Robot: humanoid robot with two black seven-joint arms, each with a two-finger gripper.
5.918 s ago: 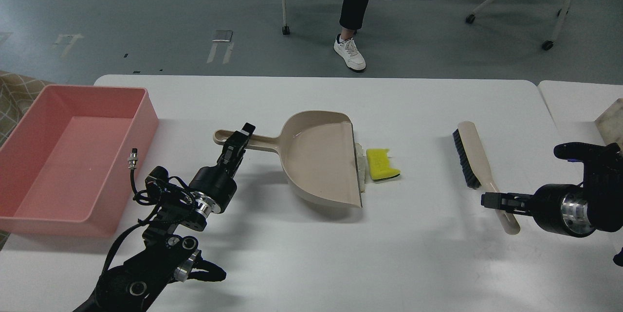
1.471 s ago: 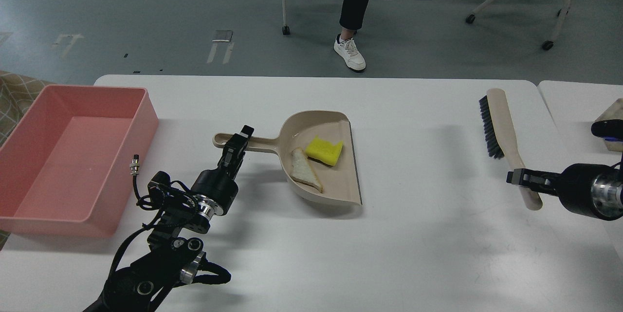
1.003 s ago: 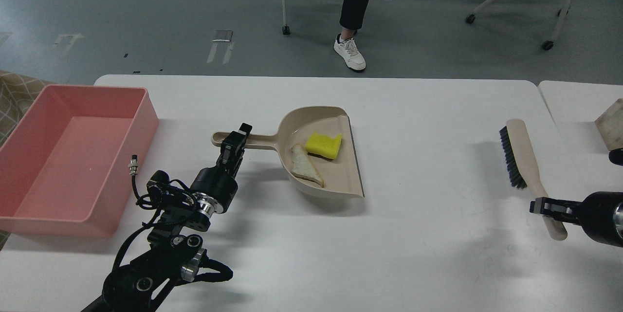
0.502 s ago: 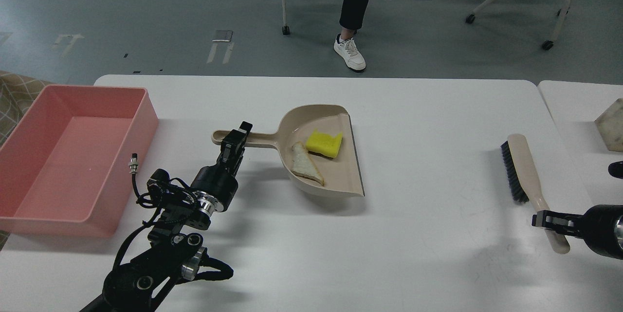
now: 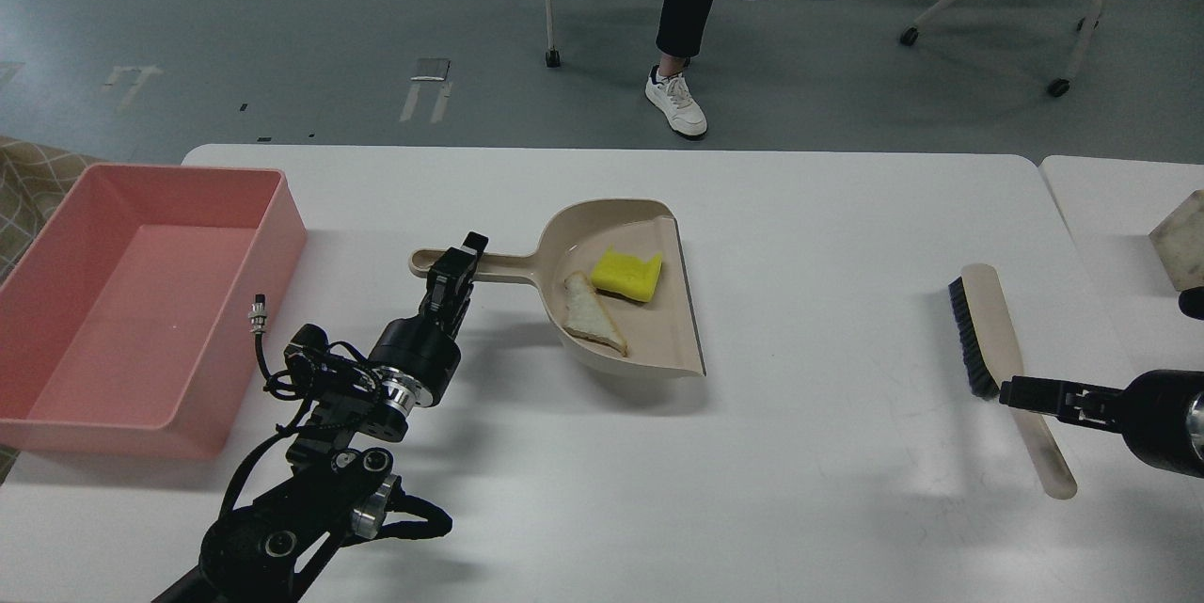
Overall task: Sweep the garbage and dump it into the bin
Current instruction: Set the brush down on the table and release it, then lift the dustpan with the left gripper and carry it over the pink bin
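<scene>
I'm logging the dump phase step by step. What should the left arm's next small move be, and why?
Probably lift the dustpan slightly, keeping it level, and carry it left toward the pink bin. The yellow sponge and the pale wedge-shaped scrap already lie inside it, and the left gripper holds its handle.

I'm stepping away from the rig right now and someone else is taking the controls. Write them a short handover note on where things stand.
Left gripper: shut on the dustpan handle, pan tilted with its lip off the table.
Right gripper: open, letting go of the brush handle, out at the table's right side, clear of the pan.
Garbage: yellow sponge piece and the pale flat piece both lie inside the dustpan.
Bin: pink tub at the left end of the table, nothing visible in it.
Done: sweeping.
Left: carry the pan left over the bin and tip it out; set the pan down.
</scene>
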